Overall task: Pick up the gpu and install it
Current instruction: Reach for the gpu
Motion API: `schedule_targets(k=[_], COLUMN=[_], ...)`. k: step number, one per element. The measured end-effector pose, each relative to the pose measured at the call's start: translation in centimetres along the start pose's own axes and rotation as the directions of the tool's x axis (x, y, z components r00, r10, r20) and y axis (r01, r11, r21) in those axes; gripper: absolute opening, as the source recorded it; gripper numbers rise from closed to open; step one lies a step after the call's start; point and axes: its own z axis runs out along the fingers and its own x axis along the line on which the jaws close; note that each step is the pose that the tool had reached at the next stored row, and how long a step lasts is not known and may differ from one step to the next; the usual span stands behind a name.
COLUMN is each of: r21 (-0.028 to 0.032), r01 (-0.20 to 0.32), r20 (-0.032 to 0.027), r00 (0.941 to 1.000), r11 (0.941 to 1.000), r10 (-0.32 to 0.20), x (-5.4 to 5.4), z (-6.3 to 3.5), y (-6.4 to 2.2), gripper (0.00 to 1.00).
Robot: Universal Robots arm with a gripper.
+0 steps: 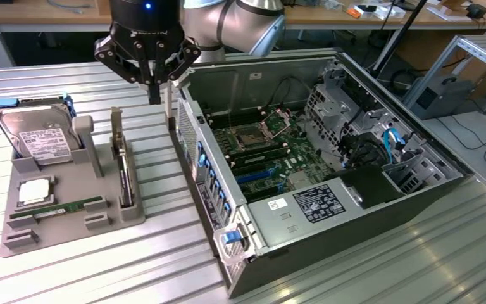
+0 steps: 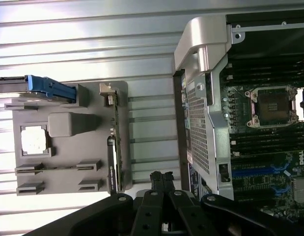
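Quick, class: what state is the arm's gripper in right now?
Gripper: closed, holding nothing. The gpu stands on edge in the grey tray.

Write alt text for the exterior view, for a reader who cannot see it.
The gripper hangs above the gap between a grey parts tray and an open computer case. The gpu stands on edge in the tray, along with a hard drive.

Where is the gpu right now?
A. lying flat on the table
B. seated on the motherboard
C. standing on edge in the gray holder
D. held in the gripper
C: the gpu stands on edge in a slot of the gray holder, and the gripper hangs clear of it.
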Motion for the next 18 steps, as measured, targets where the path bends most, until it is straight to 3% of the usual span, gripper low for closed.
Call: schedule_targets(k=[18], r21=[0.0000], r01=[0.000], r20=[0.0000], r00=[1.0000], r11=[1.0000], r10=[0.000], x=[1.6], z=[-0.05], y=[-0.12], gripper=[0.11])
